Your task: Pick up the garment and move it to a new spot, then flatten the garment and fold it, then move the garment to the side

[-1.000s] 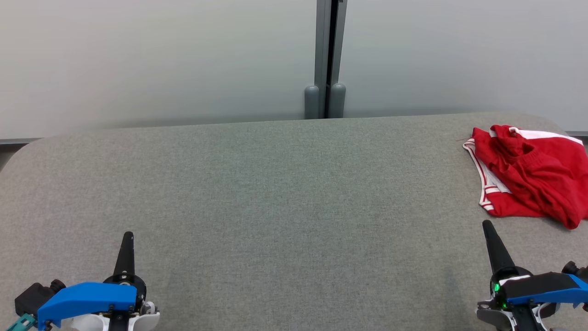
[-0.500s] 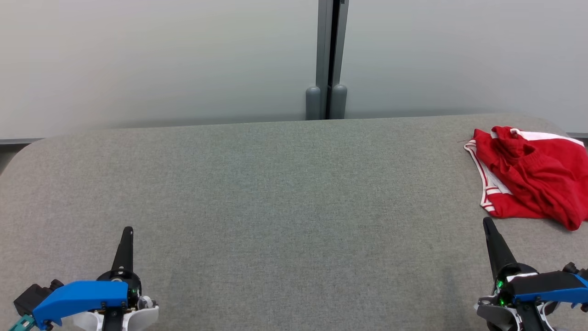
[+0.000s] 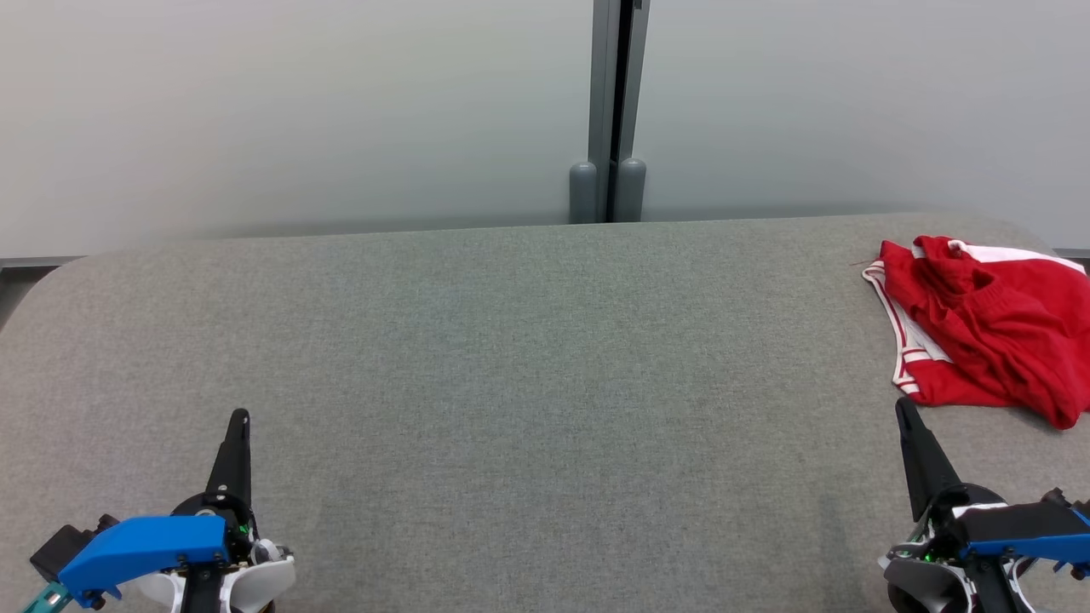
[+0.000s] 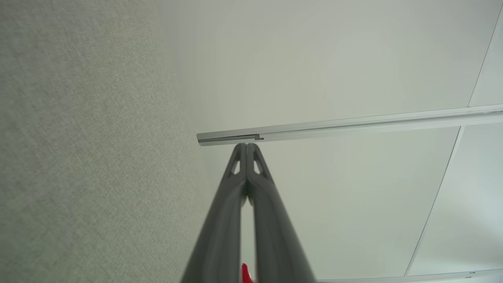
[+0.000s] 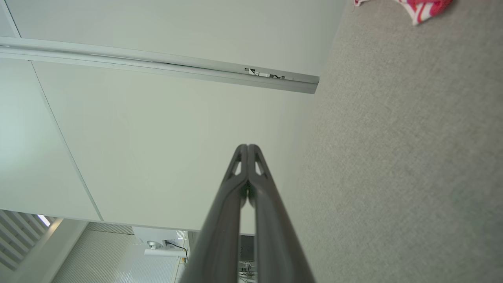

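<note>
Here, my pincers: I am holding the left pincer (image 3: pixel 238 417) and the right pincer (image 3: pixel 903 409) clenched, fingers pressed together on nothing, both hovering well above the near part of the grey table (image 3: pixel 511 366).
Garment: the red garment (image 3: pixel 988 328) with white trim is lying crumpled at the table's far right, ahead and to the right of my right pincer and well apart from the left one.
Risk, approach: I am judging that a clenched pincer arriving at the cloth is merely going to shove it; the fingers need parting first.
Risk, edge: the heap is sitting near the table's rounded right end, so a push from my side may be sending it over.
Risk, grip: pinching one loose fold may be lifting a single layer, the rest dragging.
Cut off: the garment's right side is running out of the head view, hiding its full spread.
Hard to make out: the folds are hiding what kind of garment this is and where its hem lies. A red sliver is showing between my left fingers in the wrist view, and I cannot identify it.
</note>
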Controlling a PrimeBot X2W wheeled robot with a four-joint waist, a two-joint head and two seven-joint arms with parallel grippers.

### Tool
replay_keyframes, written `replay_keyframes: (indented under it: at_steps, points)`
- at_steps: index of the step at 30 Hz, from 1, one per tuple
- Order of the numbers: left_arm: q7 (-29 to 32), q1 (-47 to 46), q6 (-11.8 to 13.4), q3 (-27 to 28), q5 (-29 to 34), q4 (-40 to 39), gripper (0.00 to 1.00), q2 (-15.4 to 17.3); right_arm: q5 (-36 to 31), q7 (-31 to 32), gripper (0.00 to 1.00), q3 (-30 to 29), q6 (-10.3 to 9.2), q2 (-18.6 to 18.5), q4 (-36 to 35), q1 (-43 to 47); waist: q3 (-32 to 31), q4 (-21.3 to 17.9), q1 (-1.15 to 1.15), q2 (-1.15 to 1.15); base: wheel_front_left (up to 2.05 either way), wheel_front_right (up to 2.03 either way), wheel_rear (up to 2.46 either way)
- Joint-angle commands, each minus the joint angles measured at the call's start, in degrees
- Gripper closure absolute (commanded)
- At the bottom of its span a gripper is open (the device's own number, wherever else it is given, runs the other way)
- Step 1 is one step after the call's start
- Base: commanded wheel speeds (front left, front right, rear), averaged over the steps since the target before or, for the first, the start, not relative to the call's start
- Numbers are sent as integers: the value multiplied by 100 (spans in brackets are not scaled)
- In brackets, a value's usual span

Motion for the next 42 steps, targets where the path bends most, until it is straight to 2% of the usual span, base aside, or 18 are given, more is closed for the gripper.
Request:
replay_keyframes:
  at_steps: [1, 18, 42]
  points:
    - [39, -106, -57, 62, -105, -41, 100, 1, 131, 35, 100, -27, 2, 16, -36, -78, -2, 2, 0, 0, 0, 0, 0]
    - [180, -149, -173, 136, -694, -47, 100, -74, 744, 168, 100, -66, 2, 44, -58, -92, -20, 25, 0, 0, 0, 0, 0]
    - [178, -148, -159, 132, -673, -46, 100, -72, 720, 166, 100, -63, 2, 40, -56, -91, -20, 25, 0, 0, 0, 0, 0]
